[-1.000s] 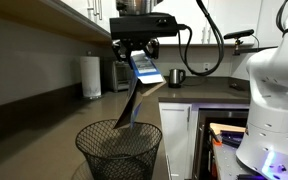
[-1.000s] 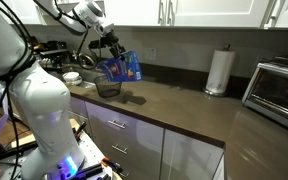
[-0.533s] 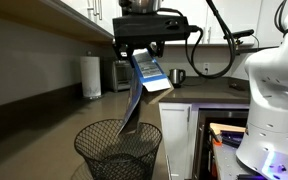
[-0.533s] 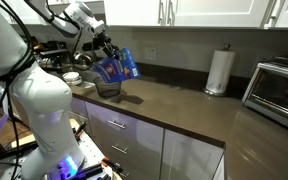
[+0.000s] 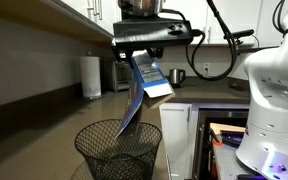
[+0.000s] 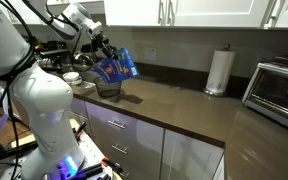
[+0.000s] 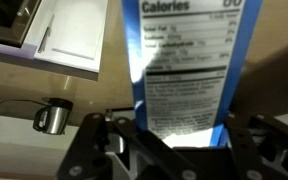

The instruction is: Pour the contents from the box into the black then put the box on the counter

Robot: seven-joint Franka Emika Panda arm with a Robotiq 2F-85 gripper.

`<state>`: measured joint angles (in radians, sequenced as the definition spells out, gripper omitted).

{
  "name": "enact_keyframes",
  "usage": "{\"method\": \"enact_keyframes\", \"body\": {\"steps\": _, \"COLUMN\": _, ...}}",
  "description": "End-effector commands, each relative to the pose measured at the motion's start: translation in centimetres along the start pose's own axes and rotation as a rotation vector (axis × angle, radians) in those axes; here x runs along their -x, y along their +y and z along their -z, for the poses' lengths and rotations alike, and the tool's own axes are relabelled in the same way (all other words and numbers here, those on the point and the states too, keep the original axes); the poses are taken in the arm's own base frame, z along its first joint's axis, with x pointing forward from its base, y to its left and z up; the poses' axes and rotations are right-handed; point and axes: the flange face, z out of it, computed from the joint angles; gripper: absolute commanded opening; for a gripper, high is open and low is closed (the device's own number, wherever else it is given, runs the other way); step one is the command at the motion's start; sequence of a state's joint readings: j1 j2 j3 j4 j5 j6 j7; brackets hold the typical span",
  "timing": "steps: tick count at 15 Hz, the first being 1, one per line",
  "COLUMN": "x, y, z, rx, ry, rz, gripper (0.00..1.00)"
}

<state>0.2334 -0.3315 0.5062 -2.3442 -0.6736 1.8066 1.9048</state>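
Observation:
My gripper is part open around the upper end of the blue box, which it holds tilted in the air. The box slants down, and its lower end reaches into the rim of the black wire-mesh wastebasket. In another exterior view the gripper holds the box just above the black at the end of the counter. The wrist view shows the box's nutrition label between my gripper's fingers. No contents are visible.
A paper towel roll and a toaster oven stand further along the counter. A metal kettle sits on the far worktop. The white robot body rises beside the white cabinets.
The gripper has moved slightly sideways with the box and tipped it a little more. The box's lower end stays over the wastebasket. The grip is unchanged.

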Motion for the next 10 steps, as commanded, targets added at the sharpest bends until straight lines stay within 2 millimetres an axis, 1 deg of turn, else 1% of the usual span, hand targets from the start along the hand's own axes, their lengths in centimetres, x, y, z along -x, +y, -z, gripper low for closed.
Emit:
{"method": "enact_keyframes", "body": {"steps": 1, "x": 0.1, "y": -0.5, "z": 0.8, "rx": -0.006, "ry": 0.039, "rz": -0.006, "gripper": 0.34}}
{"method": "enact_keyframes", "body": {"steps": 3, "x": 0.3, "y": -0.6, "z": 1.0, "rx": -0.012, "ry": 0.043, "rz": 0.001, "gripper": 0.36}}
{"method": "enact_keyframes", "body": {"steps": 5, "x": 0.6, "y": -0.7, "z": 1.4, "rx": -0.020, "ry": 0.045, "rz": 0.008, "gripper": 0.35}}
{"method": "enact_keyframes", "body": {"steps": 6, "x": 0.7, "y": -0.7, "z": 1.5, "rx": -0.025, "ry": 0.047, "rz": 0.011, "gripper": 0.33}}
{"method": "enact_keyframes", "body": {"steps": 7, "x": 0.9, "y": -0.7, "z": 1.7, "rx": -0.030, "ry": 0.050, "rz": 0.015, "gripper": 0.27}}
{"method": "enact_keyframes", "body": {"steps": 9, "x": 1.3, "y": -0.6, "z": 2.0, "rx": -0.043, "ry": 0.060, "rz": 0.022, "gripper": 0.30}}
{"method": "enact_keyframes", "body": {"steps": 10, "x": 1.3, "y": -0.6, "z": 2.2, "rx": -0.048, "ry": 0.066, "rz": 0.024, "gripper": 0.27}}
